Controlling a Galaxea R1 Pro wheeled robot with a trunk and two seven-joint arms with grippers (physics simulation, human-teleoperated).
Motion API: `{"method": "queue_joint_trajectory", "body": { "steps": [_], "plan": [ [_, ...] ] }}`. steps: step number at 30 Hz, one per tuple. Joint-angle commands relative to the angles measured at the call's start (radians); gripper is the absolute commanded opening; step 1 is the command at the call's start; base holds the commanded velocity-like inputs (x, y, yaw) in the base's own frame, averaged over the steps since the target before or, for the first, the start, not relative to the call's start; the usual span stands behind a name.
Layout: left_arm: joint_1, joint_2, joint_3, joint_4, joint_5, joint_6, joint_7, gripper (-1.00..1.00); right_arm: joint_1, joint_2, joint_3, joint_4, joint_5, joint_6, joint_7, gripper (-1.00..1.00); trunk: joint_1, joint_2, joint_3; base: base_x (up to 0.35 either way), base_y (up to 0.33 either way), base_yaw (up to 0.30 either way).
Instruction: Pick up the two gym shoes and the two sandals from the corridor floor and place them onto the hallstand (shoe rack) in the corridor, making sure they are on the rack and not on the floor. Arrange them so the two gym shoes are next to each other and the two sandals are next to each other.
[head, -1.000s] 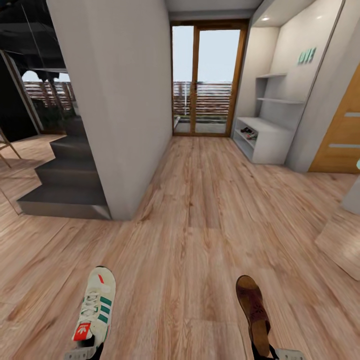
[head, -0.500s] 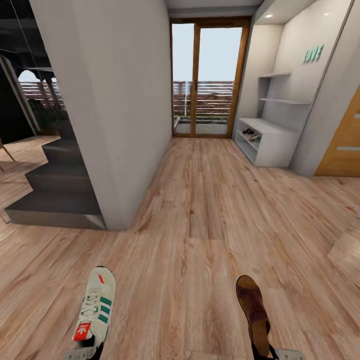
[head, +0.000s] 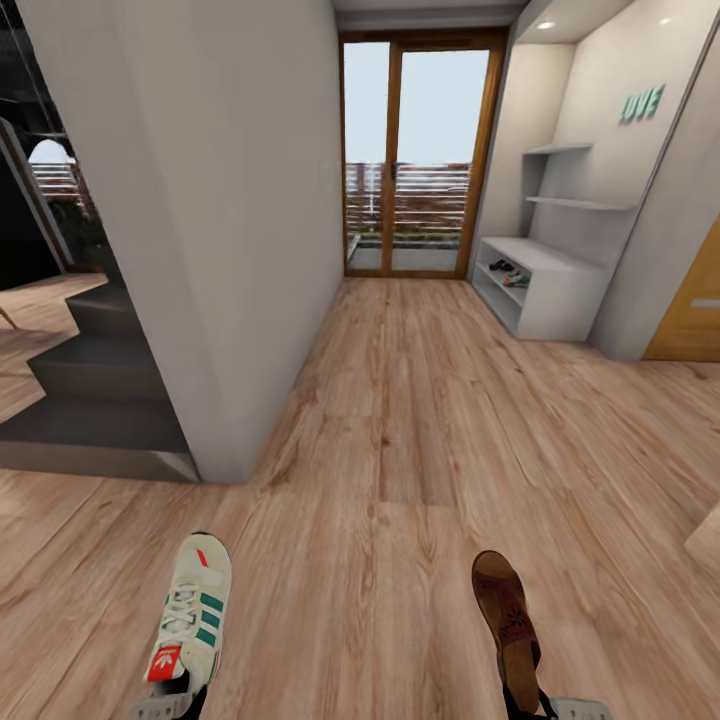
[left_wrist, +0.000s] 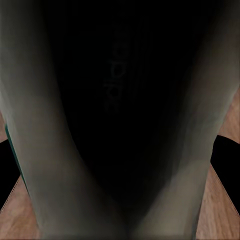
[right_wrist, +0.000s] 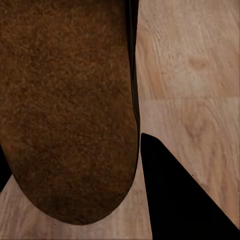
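Observation:
A cream gym shoe (head: 190, 620) with green stripes and a red tongue label hangs over the corridor floor (head: 400, 450) low in the head view, my left gripper (head: 172, 702) shut on its heel. Its dark inside (left_wrist: 115, 100) takes up the left wrist view. A brown sandal (head: 505, 620) is held the same way by my right gripper (head: 530, 702); its grainy sole (right_wrist: 65, 110) shows beside a black finger (right_wrist: 175, 195). The pale hallstand (head: 555, 295) stands far ahead on the right, with a dark shoe and a pale shoe (head: 508, 272) on a low shelf.
A white wall block (head: 200, 250) juts in on the left, with dark stairs (head: 90, 400) beyond it. A glass door with a wooden frame (head: 415, 150) closes the corridor's far end. A wooden door (head: 695, 320) is at the right edge.
The whole view has shifted: the left wall corner and the hallstand have drawn nearer and slid outward. Both held shoes keep the same place in the picture.

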Motion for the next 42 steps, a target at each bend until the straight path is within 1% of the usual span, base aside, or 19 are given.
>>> {"method": "queue_joint_trajectory", "body": {
  "steps": [1,42],
  "plan": [
    [-0.001,-0.001,0.009,0.001,-0.009,-0.005,-0.006,-1.00,-0.001,0.000,-0.009,0.000,0.006,-0.003,0.006,-1.00,0.000,0.000,-0.001,0.340,0.000,0.000],
    [-0.001,-0.001,0.009,0.002,-0.010,-0.005,-0.006,-1.00,-0.001,0.000,-0.009,-0.001,0.006,-0.003,0.006,-1.00,0.000,0.000,-0.001,0.340,0.000,0.000]
  ]
}}
